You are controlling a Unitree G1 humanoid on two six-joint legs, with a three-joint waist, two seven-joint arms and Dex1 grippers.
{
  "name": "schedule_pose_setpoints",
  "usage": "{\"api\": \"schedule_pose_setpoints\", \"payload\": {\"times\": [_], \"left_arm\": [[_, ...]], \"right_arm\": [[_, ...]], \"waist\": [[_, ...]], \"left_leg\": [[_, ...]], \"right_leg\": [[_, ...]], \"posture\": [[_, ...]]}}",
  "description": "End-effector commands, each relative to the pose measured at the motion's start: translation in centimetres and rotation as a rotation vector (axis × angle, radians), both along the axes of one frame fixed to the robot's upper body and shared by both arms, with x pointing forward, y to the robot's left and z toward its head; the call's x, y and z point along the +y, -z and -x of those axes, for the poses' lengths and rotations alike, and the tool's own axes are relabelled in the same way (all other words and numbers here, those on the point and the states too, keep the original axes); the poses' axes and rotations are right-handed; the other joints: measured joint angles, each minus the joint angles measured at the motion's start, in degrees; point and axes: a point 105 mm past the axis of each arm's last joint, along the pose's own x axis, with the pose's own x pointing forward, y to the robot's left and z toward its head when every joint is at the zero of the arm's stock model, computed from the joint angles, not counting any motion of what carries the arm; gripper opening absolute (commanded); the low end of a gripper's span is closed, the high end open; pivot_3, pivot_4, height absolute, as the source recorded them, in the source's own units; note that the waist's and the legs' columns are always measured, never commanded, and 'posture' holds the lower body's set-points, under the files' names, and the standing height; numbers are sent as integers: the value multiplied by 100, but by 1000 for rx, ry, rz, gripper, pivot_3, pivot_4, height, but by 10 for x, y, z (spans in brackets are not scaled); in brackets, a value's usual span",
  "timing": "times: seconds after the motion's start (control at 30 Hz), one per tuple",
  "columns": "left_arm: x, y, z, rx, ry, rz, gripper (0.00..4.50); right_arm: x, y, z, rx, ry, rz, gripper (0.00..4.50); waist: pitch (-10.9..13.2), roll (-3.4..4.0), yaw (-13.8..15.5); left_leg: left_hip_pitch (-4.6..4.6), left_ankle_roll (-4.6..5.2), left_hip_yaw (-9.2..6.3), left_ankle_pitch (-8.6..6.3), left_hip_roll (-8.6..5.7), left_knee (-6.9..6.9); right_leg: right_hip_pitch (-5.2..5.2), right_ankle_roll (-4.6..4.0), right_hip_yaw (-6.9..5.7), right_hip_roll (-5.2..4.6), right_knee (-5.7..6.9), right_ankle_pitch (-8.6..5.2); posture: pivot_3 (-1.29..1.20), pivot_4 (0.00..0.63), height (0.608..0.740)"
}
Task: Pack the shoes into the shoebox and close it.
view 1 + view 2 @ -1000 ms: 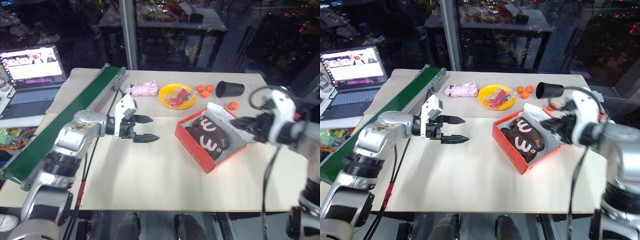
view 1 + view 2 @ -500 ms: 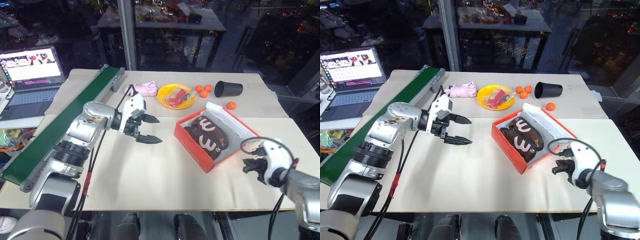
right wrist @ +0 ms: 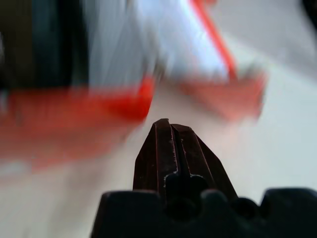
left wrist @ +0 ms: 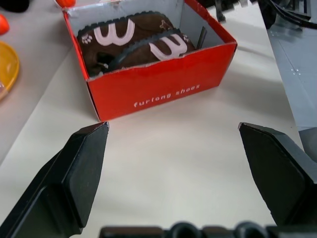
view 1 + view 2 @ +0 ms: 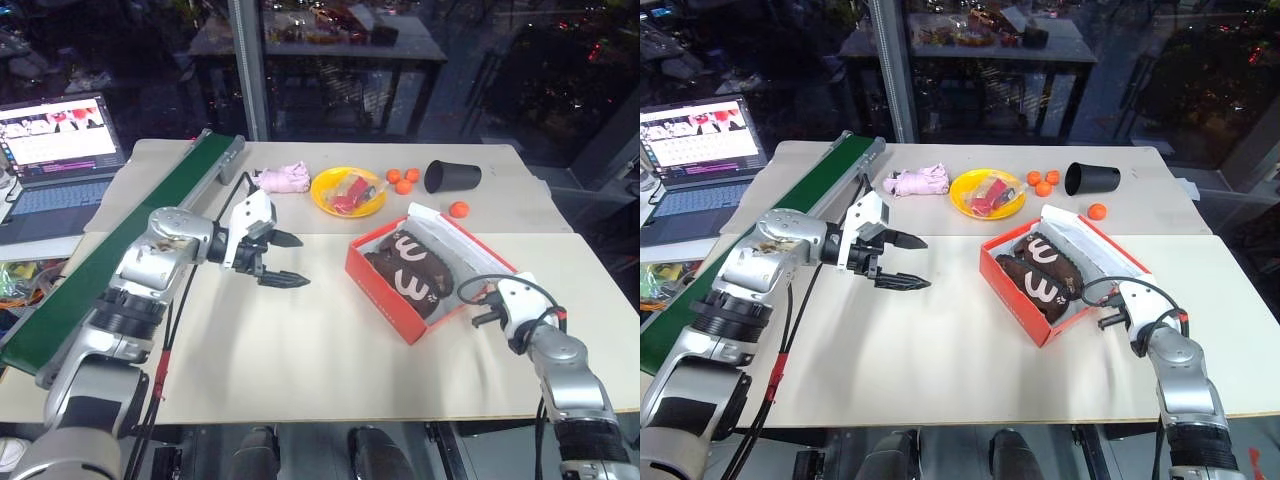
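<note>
Red shoebox point(image 5: 395, 297) holds both shoes point(image 5: 412, 268); I see left pincer point(image 5: 281, 260) spread wide, right pincer point(image 3: 173, 144) pressed together beside it.

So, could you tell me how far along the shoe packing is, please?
Done: both shoes lie inside the shoebox. In hand: nothing is gripped; the right gripper, jaws shut, sits low beside the box's near right corner, while the left gripper hovers open. Left: the lid lies open and needs closing.

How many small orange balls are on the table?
4. Three orange balls cluster between the yellow bowl and the black cup. The fourth lies nearer, beside the shoebox. Others may be hidden.
</note>
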Motion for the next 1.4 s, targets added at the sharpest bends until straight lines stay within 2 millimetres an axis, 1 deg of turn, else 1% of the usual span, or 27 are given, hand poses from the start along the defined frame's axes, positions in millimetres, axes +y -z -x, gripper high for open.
{"api": "schedule_pose_setpoints", "payload": {"times": [0.03, 0.17, 0.23, 0.37, 0.47, 0.57, 0.63, 0.77, 0.8, 0.83, 0.87, 0.93, 0.97, 1.0, 1.13, 1.17, 1.23, 1.3, 1.33, 1.37, 1.4], "left_arm": [[0, -18, 3, -64, 3, 17, 4500], [-3, -20, 4, -64, 4, 20, 4500], [-4, -21, 3, -63, 4, 21, 4500], [-8, -24, 1, -69, 9, 18, 4500], [-11, -25, 0, -71, 10, 19, 4500], [-14, -26, 0, -73, 15, 20, 4500], [-15, -27, 0, -74, 16, 21, 4500], [-16, -27, -1, -74, 15, 25, 4500], [-16, -26, -1, -73, 14, 25, 4500], [-17, -26, -1, -72, 13, 26, 4500], [-17, -25, -2, -71, 10, 27, 4500], [-18, -25, -2, -70, 6, 27, 4500], [-17, -24, -2, -68, 0, 29, 4500], [-17, -24, -1, -66, -5, 31, 4500], [-13, -21, 2, -60, -13, 28, 4500], [-13, -21, 2, -58, -16, 27, 4500], [-12, -20, 3, -56, -19, 26, 4500], [-12, -19, 3, -55, -20, 25, 4500], [-12, -19, 3, -55, -20, 25, 4500], [-13, -19, 3, -56, -18, 24, 4500], [-13, -19, 3, -57, -17, 23, 4500]], "right_arm": [[-1, -30, -6, -169, -10, -25, 84], [8, -54, -5, -305, -58, -132, 84], [11, -61, -3, -346, -81, -170, 84], [23, -74, 4, -381, -136, -209, 84], [37, -80, 9, -390, -171, -226, 84], [49, -81, 12, -379, -195, -244, 84], [52, -78, 15, -362, -201, -240, 84], [56, -62, 20, -258, -231, -175, 84], [60, -57, 21, -220, -258, -150, 84], [71, -53, 23, -175, -317, -135, 84], [77, -51, 25, -148, -345, -146, 84], [67, -47, 25, -109, -298, -151, 84], [54, -51, 26, -128, -245, -189, 84], [46, -53, 27, -144, -213, -216, 84], [26, -63, 39, -197, -168, -307, 84], [20, -63, 43, -197, -152, -315, 84], [12, -56, 47, -169, -122, -293, 84], [5, -44, 47, -115, -80, -273, 84], [1, -36, 46, -78, -52, -254, 84], [0, -22, 46, -17, -48, -203, 84], [3, -8, 44, 45, -50, -195, 84]], "waist": [[0, 0, 2], [0, 0, -2], [0, 0, -9], [0, 1, -4], [0, 1, 6], [0, 1, 9], [0, 2, 11], [0, 2, 14], [0, 2, 14], [0, 2, 15], [0, 2, 14], [-1, 2, 3], [-1, 2, 6], [-1, 2, 14], [-1, 2, 45], [-1, 2, 50], [-1, 2, 57], [-1, 2, 57], [-1, 2, 47], [-1, 3, 32], [-1, 3, 24]], "left_leg": [[0, 0, 0, 0, 0, 0], [0, 0, 0, 0, 0, 1], [2, 0, 0, 0, 0, 0], [2, 0, 0, 0, 0, 1], [3, 0, -2, 0, 0, 1], [3, 0, -2, 0, 0, 2], [3, 0, -2, 0, 0, 1], [3, 0, -1, 0, 0, 2], [3, 0, -1, 0, 0, 2], [3, 0, -1, 0, 0, 3], [3, 0, -1, 0, 0, 3], [4, 0, -1, 0, 1, 2], [5, 0, -2, 0, 1, 2], [5, 0, -2, 0, 1, 3], [4, 0, -2, 0, 0, 3], [4, 0, -2, 0, 0, 2], [4, 0, -2, 0, 0, 1], [4, 0, -1, 0, 0, 3], [6, 0, -1, 0, 0, 5], [6, 0, -1, 0, 0, 6], [9, 0, 0, 0, 0, 7]], "right_leg": [[0, 0, 0, 0, 1, 0], [1, 0, 0, 0, 1, 0], [2, 0, 1, 0, 2, 0], [2, 0, 1, 1, 4, 1], [3, 0, 0, 2, 5, 1], [5, 0, 0, 1, 4, 0], [4, -1, 0, 1, 4, 0], [4, -1, 0, 1, 4, 0], [4, -1, 0, 1, 5, 0], [4, -1, 0, 1, 5, 0], [4, -1, 0, 1, 5, 0], [4, -1, 0, 2, 6, 0], [4, -2, 1, 2, 7, 0], [4, -1, 0, 2, 7, 0], [6, -1, 0, 1, 4, 0], [6, -1, 0, 0, 4, 0], [6, -1, -1, 1, 4, 0], [7, -1, 0, 0, 5, 0], [8, 0, 0, 0, 6, 0], [8, -1, 0, 1, 6, 0], [9, -1, 1, 0, 7, 0]], "posture": [[0, 150, 740], [0, 150, 740], [0, 150, 740], [0, 150, 740], [0, 150, 740], [0, 150, 740], [0, 150, 740], [0, 150, 740], [0, 150, 740], [0, 150, 740], [0, 150, 740], [0, 150, 740], [0, 150, 740], [0, 150, 740], [0, 150, 740], [0, 150, 740], [0, 150, 740], [0, 150, 740], [0, 150, 740], [0, 150, 740], [0, 150, 740]]}}
